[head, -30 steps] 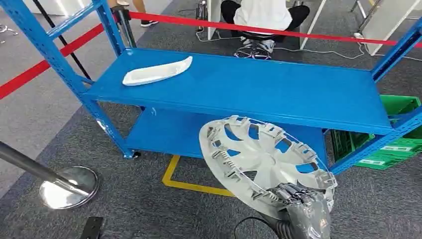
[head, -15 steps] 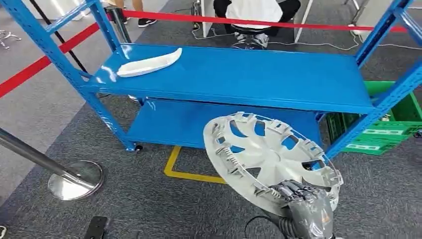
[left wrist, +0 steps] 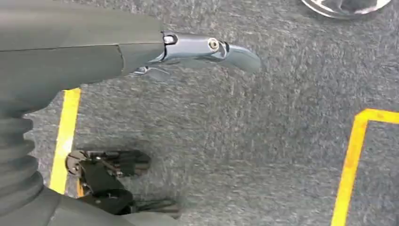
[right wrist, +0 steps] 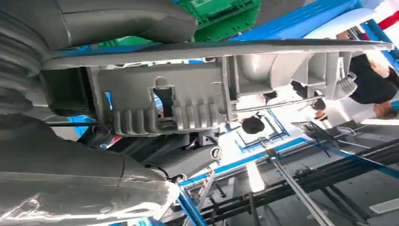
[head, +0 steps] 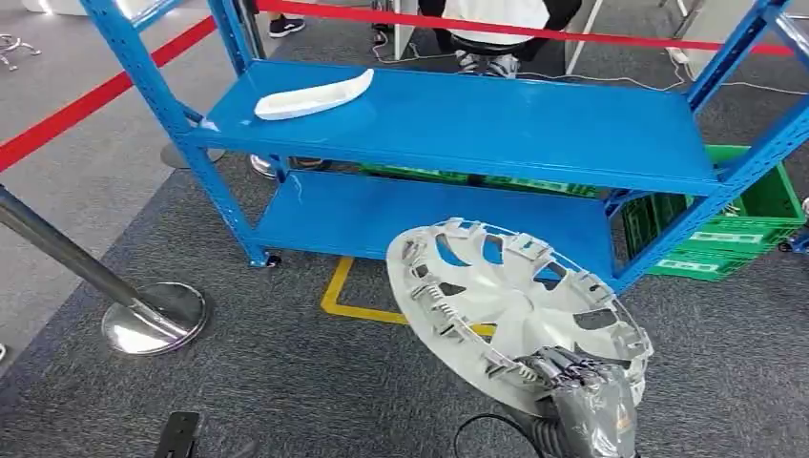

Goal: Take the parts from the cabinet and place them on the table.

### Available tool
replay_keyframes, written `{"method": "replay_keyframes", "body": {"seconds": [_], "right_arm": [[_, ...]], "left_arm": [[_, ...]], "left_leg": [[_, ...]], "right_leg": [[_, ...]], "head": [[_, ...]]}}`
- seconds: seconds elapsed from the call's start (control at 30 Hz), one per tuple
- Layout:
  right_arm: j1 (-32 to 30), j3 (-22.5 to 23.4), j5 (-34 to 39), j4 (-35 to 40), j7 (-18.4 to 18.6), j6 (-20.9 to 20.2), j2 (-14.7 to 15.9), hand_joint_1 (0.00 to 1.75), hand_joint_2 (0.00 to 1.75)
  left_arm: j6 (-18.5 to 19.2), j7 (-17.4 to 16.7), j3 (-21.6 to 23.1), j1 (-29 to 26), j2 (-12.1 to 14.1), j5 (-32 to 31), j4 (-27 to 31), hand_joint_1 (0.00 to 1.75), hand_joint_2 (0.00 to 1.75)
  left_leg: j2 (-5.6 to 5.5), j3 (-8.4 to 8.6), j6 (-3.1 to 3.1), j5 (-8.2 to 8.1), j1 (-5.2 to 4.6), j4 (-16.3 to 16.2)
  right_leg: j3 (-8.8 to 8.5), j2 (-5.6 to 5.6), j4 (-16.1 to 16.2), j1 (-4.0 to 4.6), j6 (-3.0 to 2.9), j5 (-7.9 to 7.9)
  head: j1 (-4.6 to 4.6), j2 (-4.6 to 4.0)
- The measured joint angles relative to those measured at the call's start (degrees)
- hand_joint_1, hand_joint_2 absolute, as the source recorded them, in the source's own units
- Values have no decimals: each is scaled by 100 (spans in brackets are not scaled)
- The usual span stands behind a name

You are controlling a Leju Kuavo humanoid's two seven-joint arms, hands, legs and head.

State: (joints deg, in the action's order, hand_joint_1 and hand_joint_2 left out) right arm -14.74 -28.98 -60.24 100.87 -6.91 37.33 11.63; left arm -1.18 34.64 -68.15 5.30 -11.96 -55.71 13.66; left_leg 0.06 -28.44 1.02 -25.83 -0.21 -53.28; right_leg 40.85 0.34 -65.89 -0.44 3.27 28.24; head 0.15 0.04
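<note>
A silver-grey wheel cover [head: 515, 305] with spoke openings is tilted in front of me, its inner side with clips facing up. My right hand [head: 582, 391] grips its near rim from below. In the right wrist view the cover's ribbed rim [right wrist: 211, 94] lies between the thumb and fingers of that hand [right wrist: 70, 160]. A white elongated part [head: 315, 95] lies on the upper shelf of the blue rack [head: 496, 124], at its left end. My left hand [left wrist: 197, 47] hangs over the grey carpet, fingers stretched out and holding nothing.
Green crates [head: 754, 219] stand right of and behind the rack. A chrome stanchion base [head: 153, 320] with a slanted pole sits at the left, and red barrier tape [head: 86, 100] runs beyond it. Yellow floor tape [head: 334, 291] marks the carpet. A person sits behind the rack [head: 496, 14].
The whole picture has shifted, so the camera has moved: the rack now sits higher in view and green crates show behind its lower shelf. The wheel cover stays in my right hand.
</note>
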Motion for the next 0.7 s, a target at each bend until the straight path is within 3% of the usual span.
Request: {"method": "replay_keyframes", "body": {"seconds": [0.03, 0.07, 0.1, 0.13, 0.2, 0.23, 0.27, 0.33, 0.4, 0.43, 0.47, 0.53, 0.57, 0.6, 0.63, 0.7], "right_arm": [[-1, 2, -2, -7, 2, -4, 0, 175, 175], [-13, 2, -11, -9, 4, -4, 0, 175, 175], [-31, 2, -20, -9, 15, -4, 0, 175, 175], [-39, 2, -22, -9, 30, -7, 0, 175, 175], [-40, 9, -13, -9, 52, -7, 0, 175, 175], [-39, 13, 0, -9, 65, -7, 0, 175, 175], [-40, 20, 15, -9, 77, -7, 0, 175, 175], [-69, 48, 46, -9, 92, 6, 0, 175, 175], [-117, 52, 94, -9, 98, 31, 0, 175, 175], [-135, 55, 125, -9, 103, 42, 0, 175, 175], [-147, 59, 155, -9, 118, 46, 0, 175, 175], [-182, 61, 166, -9, 144, 46, 0, 175, 175], [-202, 66, 164, -9, 151, 46, 0, 175, 175], [-222, 74, 160, -9, 157, 46, 0, 175, 175], [-244, 87, 155, -9, 170, 46, 0, 175, 175], [-269, 94, 153, -9, 212, 46, 0, 175, 175]], "left_arm": [[4, -13, 0, 0, -2, -7, 0, 0, 175], [15, -20, -2, -3, -4, -20, -2, 0, 175], [26, -24, -2, -4, -13, -35, -2, 0, 175], [28, -24, -2, 1, -22, -37, 0, 0, 175], [28, -24, -2, 21, -52, -39, -2, 0, 175], [28, -33, -2, 32, -68, -44, -2, 0, 175], [28, -39, -2, 48, -81, -46, -2, 0, 175], [50, -52, -2, 64, -103, 2, -2, 0, 175], [101, -66, -2, 67, -114, 28, -4, 0, 175], [118, -68, -2, 77, -118, 53, -4, 0, 175], [116, -74, -4, 82, -131, 61, -4, 0, 175], [113, -105, -2, 98, -142, 57, -4, 0, 175], [114, -114, -2, 105, -149, 46, -7, 0, 175], [114, -118, -2, 108, -153, 37, -7, 0, 175], [114, -120, -2, 109, -157, 13, -7, 0, 175], [111, -120, -2, 109, -166, 7, -7, 0, 175]], "left_leg": [[14, -65, 7, 54, -7, -10], [21, -137, 10, 103, -14, -21], [29, -221, 4, 160, -16, -28], [33, -294, -6, 208, -17, -39], [34, -408, -40, 288, -17, -62], [34, -443, -64, 321, -17, -81], [38, -497, -93, 357, -50, -112], [46, -553, -141, 468, -32, -112], [44, -604, -208, 529, -43, -116], [20, -682, -252, 332, -32, -185], [14, -781, -287, -9, -22, -491], [15, -1056, -330, -618, 3, -1411], [15, -1133, -336, -751, 3, -1773], [15, -1122, -336, -706, 4, -1952], [14, -1005, -328, -505, 5, -1894], [-29, -493, -294, -70, 7, -1247]], "right_leg": [[115, 0, -520, 1, 9, 257], [168, 0, -868, 0, 16, 365], [105, 0, -953, 0, 17, 312], [-81, -1, -791, 1, 11, 161], [-762, -11, 109, 1, -23, -176], [-1136, -35, 641, 4, -53, -154], [-1370, -47, 1021, 35, -63, -54], [-1296, -39, 1037, 53, -93, -68], [-1135, -44, 1046, 30, -178, -154], [-1169, -45, 1049, 6, -226, -213], [-1098, -34, 1039, -3, -276, -268], [-945, -1, 1017, 0, -277, -365], [-864, 19, 990, 0, -272, -412], [-773, 48, 960, -1, -265, -460], [-684, 95, 936, -2, -255, -495], [-516, 209, 898, -3, -225, -598]], "head": [[2, 0], [4, 0], [0, 0], [2, 0], [2, 0], [4, 0], [-2, 0], [0, 0], [2, 0], [-8, 0], [-22, 0], [-26, 0], [-31, 0], [-26, 0], [-28, 0], [-28, 0]]}}
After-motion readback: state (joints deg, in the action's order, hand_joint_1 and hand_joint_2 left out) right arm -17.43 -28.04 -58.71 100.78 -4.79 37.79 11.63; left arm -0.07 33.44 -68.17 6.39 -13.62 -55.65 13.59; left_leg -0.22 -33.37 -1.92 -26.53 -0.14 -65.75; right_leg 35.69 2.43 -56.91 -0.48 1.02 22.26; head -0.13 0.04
